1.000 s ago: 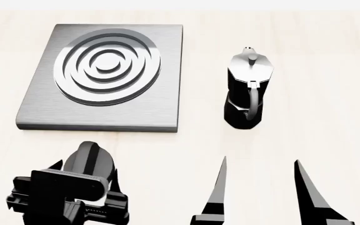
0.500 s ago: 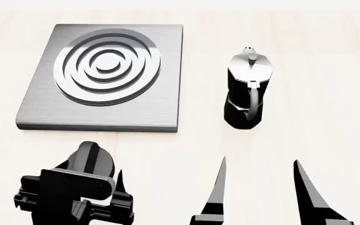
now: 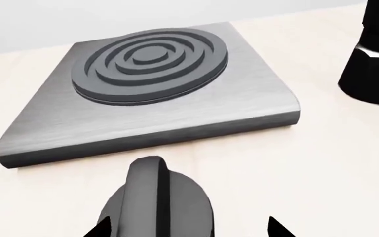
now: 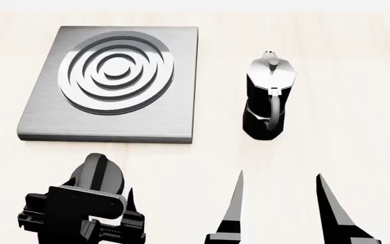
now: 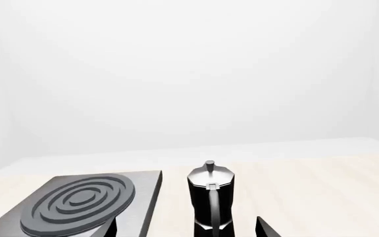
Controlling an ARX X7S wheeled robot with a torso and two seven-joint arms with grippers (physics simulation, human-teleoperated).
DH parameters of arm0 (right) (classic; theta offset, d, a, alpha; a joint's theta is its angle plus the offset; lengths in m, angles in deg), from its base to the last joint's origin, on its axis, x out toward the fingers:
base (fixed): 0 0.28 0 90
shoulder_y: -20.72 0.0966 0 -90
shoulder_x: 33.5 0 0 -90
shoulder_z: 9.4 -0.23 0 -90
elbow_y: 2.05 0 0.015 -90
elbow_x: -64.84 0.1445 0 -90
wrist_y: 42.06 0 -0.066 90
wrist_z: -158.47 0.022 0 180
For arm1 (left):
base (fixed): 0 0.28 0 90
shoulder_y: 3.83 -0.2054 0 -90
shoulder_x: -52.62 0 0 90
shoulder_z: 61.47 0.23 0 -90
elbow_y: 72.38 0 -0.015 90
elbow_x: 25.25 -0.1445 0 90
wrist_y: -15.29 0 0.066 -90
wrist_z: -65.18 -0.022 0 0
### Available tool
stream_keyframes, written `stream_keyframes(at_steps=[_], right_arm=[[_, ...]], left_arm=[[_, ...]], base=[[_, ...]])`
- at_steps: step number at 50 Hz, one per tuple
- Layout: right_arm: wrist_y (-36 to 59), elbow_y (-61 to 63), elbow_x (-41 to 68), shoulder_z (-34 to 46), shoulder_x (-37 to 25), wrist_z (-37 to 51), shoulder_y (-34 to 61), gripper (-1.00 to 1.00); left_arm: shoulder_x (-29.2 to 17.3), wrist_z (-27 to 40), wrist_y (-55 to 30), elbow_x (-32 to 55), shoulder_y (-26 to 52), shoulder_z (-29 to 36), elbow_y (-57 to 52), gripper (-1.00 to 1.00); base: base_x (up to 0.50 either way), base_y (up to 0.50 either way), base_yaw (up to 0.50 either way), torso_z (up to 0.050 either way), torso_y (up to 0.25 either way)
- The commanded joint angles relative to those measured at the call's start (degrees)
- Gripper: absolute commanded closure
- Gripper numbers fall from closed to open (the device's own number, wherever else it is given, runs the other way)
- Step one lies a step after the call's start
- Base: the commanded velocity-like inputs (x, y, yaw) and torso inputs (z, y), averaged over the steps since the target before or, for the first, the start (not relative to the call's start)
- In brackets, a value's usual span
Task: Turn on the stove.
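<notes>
The stove (image 4: 114,81) is a flat brushed-grey slab with concentric burner rings, at the left of the head view and also in the left wrist view (image 3: 150,94). Its black ridged knob (image 4: 97,173) stands on the table just in front of the slab; the left wrist view shows it close up (image 3: 158,197). My left gripper (image 4: 97,188) hangs over the knob, open, with one fingertip (image 3: 275,228) on each side of it and not closed on it. My right gripper (image 4: 280,175) is open and empty in front of the moka pot.
A black-and-silver moka pot (image 4: 269,96) stands right of the stove, handle toward me; it also shows in the right wrist view (image 5: 209,197) and at the edge of the left wrist view (image 3: 374,59). The light wooden table (image 4: 357,101) extends right.
My left gripper has shifted slightly right and lowered around the knob. The right gripper has barely moved.
</notes>
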Motion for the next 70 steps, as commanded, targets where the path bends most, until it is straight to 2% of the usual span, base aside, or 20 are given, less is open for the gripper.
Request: stream_keyframes(at_steps=[1,38,70], right_arm=[[0.4,0.9,-1.0,-1.2,0.9,-0.9,-0.3,-1.0],[-0.1,0.3,-0.8,-0.1,0.1,0.0,0.1,-1.0],[-0.2,0.4,-0.4,0.3,-0.4,0.6,0.2,-1.0]], left_arm=[[1.2,-2.0,1.3,0.8,-0.1,-1.2,0.7,-1.0],[1.3,-1.2,6.5,0.7,1.9,0.9,8.9,-1.0],[1.4,-0.4,6.0,1.5,1.5,4.1,8.1,-1.0]], base=[[0.0,0.0,0.0,0.0,0.0],[0.0,0.0,0.0,0.0,0.0],[0.0,0.0,0.0,0.0,0.0]])
